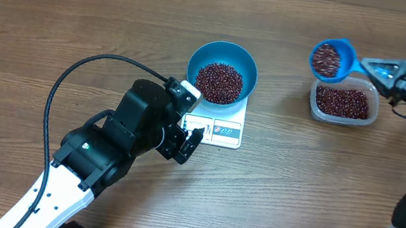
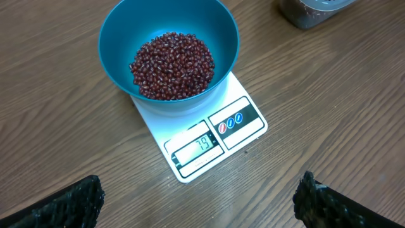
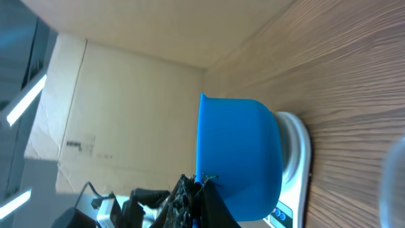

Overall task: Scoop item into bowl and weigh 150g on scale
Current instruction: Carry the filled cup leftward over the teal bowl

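Note:
The blue bowl (image 1: 224,59) stands on the white scale (image 1: 223,132) with a pile of dark red beans (image 1: 219,82) inside. In the left wrist view the bowl (image 2: 120,38), its beans (image 2: 172,66) and the scale (image 2: 237,136) lie ahead; the display reads 79. My left gripper (image 1: 184,123) (image 2: 202,209) hangs open just left of the scale's front, nothing between its fingers (image 2: 69,206). My right gripper (image 1: 390,76) (image 3: 196,190) is shut on the handle of a small blue scoop (image 1: 331,60), which is full of beans and held above the table beside the tub.
A clear plastic tub (image 1: 343,103) holding more beans sits at the right, under the scoop's handle; its corner shows in the left wrist view (image 2: 313,9). In the right wrist view the scoop hides the bowl and part of the scale (image 3: 294,158).

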Robot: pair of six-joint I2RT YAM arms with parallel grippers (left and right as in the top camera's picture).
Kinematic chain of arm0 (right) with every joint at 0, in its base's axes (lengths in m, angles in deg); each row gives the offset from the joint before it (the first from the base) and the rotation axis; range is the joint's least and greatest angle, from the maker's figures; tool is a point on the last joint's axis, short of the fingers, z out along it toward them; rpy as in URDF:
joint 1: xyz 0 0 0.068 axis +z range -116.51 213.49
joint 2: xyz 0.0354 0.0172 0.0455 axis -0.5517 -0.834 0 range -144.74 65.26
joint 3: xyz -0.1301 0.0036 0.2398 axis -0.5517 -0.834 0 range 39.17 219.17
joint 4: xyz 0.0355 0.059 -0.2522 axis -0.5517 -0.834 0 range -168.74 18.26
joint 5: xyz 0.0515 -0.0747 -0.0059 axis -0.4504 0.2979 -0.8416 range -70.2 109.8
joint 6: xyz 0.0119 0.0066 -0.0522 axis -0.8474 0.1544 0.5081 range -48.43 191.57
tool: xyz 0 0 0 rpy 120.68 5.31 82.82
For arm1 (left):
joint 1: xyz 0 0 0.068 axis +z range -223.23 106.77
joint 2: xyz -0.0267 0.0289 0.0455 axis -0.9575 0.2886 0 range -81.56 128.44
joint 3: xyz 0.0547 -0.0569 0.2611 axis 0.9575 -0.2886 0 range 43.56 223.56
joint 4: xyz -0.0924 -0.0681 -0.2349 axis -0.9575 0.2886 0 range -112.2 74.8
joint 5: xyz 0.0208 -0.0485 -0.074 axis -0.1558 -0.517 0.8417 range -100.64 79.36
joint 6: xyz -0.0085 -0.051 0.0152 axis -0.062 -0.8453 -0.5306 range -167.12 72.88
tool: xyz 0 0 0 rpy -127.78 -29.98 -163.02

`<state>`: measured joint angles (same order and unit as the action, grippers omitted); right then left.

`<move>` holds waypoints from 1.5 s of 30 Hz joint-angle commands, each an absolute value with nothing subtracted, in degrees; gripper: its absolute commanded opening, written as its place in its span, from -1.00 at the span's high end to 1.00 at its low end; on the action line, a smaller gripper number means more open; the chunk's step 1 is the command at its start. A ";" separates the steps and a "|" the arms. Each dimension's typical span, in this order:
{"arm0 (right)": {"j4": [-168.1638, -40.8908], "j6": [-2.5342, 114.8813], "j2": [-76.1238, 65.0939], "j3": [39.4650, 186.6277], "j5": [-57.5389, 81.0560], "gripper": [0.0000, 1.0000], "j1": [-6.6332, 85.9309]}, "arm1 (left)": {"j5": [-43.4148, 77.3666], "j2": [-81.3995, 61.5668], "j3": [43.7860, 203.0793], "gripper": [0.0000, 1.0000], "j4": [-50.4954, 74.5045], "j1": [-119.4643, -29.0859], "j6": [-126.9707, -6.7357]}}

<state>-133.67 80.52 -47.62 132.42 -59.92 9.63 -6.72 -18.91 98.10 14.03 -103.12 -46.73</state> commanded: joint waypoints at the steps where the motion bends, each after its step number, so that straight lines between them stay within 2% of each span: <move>1: -132.71 80.43 -46.84 132.25 -62.76 0.92 13.26 | -6.08 -19.02 99.22 -0.99 13.94 -102.77 -46.06; 8: -129.65 79.41 -45.50 132.29 -58.57 0.92 21.10 | -6.08 -19.02 99.22 -0.99 13.94 -102.77 -46.06; 20: -114.05 61.00 -41.52 132.90 -40.08 0.92 33.65 | -6.11 -19.02 99.22 -0.99 13.96 -102.77 -46.03; 24: -111.10 60.13 -41.20 133.38 -36.62 0.92 36.97 | -6.11 -19.02 99.22 -0.99 13.96 -102.77 -46.03; 45: -109.92 63.12 -39.51 133.43 -0.36 0.93 53.39 | -6.15 -19.02 99.22 -0.99 13.96 -102.77 -46.01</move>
